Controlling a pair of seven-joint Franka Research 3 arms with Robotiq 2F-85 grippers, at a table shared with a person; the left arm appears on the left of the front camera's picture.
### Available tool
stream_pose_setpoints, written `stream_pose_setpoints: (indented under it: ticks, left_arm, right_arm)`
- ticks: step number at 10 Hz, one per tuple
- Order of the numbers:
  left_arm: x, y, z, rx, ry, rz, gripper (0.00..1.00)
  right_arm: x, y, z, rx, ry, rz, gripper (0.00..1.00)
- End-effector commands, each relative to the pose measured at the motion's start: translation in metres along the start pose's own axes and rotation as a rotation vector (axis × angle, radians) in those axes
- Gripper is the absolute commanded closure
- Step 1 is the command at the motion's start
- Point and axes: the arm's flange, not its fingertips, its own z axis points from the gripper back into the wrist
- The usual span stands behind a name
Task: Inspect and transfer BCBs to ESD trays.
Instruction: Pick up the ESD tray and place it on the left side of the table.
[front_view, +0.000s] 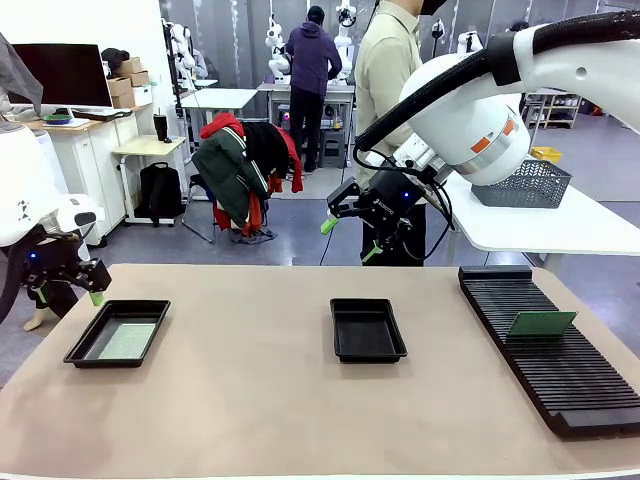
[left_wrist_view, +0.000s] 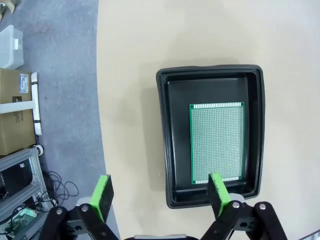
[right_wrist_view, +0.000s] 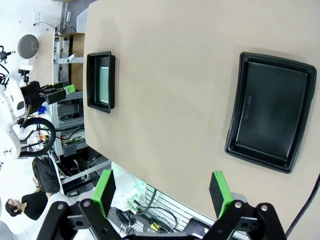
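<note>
One BCB (left_wrist_view: 217, 142) lies flat in the left ESD tray (left_wrist_view: 165, 150), pale dotted face up, no damage visible. The centre ESD tray (front_view: 367, 330) is bare and a second BCB (front_view: 541, 323) stands tilted in the slotted rack (front_view: 580, 390) at the right of the worktop (front_view: 250, 400), so I judge the transfer roughly half done. The left pincer (left_wrist_view: 160, 192) and right pincer (right_wrist_view: 162, 192) both hang wide, holding nothing.

The left gripper (front_view: 68, 292) is hanging low with its jaws spread wide; the right gripper (front_view: 349, 238) is hovering high, jaws likewise apart.
</note>
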Motion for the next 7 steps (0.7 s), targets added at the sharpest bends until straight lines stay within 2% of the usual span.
stream_pose_setpoints:
  ticks: [1,7]
  left_arm:
    - [0.001,0.0013,-0.0021,0.001,-0.009,0.002,0.0]
    - [0.001,0.0013,-0.0021,0.001,-0.009,0.002,0.0]
  right_arm:
    - [0.0021,0.0022,-0.0013,-0.027,-0.015,-0.017,0.0]
    - [0.0021,0.0022,-0.0013,-0.027,-0.015,-0.017,0.0]
